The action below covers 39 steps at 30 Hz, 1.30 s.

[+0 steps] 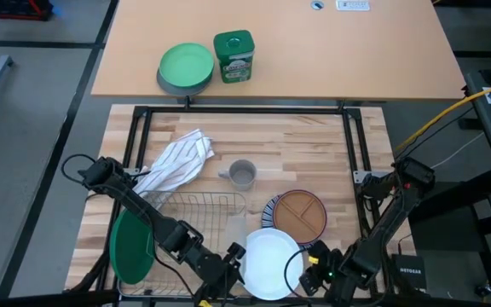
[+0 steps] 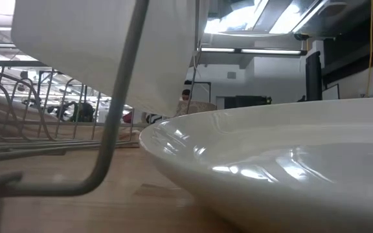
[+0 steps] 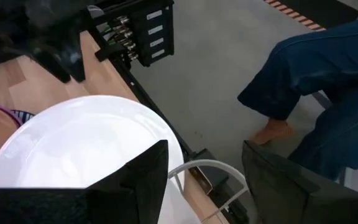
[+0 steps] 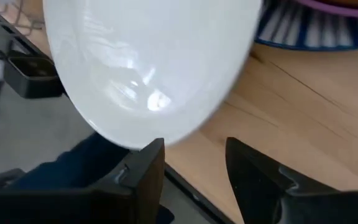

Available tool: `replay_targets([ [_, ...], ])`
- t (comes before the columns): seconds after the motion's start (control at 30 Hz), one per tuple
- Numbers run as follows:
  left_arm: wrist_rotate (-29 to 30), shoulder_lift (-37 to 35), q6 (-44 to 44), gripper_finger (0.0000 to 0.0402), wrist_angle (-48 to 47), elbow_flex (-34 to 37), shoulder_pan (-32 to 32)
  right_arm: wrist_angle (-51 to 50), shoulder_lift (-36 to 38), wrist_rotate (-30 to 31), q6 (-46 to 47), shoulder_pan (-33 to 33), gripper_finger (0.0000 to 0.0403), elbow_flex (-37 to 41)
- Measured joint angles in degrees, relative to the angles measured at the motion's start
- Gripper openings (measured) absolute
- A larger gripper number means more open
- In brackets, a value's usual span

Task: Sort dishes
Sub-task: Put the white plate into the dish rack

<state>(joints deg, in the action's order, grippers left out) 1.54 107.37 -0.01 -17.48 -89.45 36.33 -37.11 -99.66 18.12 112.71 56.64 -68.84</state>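
A white plate (image 1: pixel 271 263) lies flat on the wooden table (image 1: pixel 314 153) by its near edge, also seen in the low view (image 2: pixel 271 162). My left gripper (image 1: pixel 235 266) stands open at its left rim (image 3: pixel 204 149), with one finger over the rim (image 3: pixel 145 177). My right gripper (image 1: pixel 312 275) is open at its right rim (image 4: pixel 194 144), and the rim's edge (image 4: pixel 135 140) sits just ahead of one fingertip. A brown plate (image 1: pixel 300 211) tops a stack on purple and blue-and-white striped plates. A dark green plate (image 1: pixel 132 247) stands on edge at the wire rack (image 1: pixel 199 209). My left gripper has one finger (image 3: pixel 145 177) in front of the white plate's rim; I cannot tell whether it touches. My right gripper has one fingertip (image 4: pixel 151 152) right at the plate's rim, with nothing between the fingers; whether it touches cannot be told.
A grey mug (image 1: pixel 242 175) and a striped cloth (image 1: pixel 177 162) lie mid-table. A light green plate on a grey bowl (image 1: pixel 186 68) and a green tin (image 1: pixel 233 55) stand on the far table. A person's leg (image 3: pixel 309 81) shows beyond the near edge.
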Motion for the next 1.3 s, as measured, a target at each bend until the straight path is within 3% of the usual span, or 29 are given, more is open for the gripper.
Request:
replay_targets([
  [0.2,0.0,0.0,-0.3,0.0194,0.03,0.0,0.11,10.77,0.02,7.78,-0.02,0.02,0.017,6.29],
  [0.7,0.0,-0.02,-2.37,0.0194,-0.19,0.0,0.14,10.61,0.0,7.87,2.55,-0.05,0.017,8.62],
  [0.97,-0.02,-0.1,-2.56,0.0194,-0.41,0.0,0.13,10.62,-0.06,11.15,3.04,-0.07,0.017,8.62],
  [1.17,-0.02,-0.11,-2.56,0.0194,-0.41,0.0,0.13,13.79,-4.73,11.7,6.8,-0.07,0.017,8.53],
  [1.3,-0.02,-0.11,-2.42,0.0194,-0.41,0.0,0.13,19.8,-8.03,15.62,6.85,-0.07,0.017,8.53],
])
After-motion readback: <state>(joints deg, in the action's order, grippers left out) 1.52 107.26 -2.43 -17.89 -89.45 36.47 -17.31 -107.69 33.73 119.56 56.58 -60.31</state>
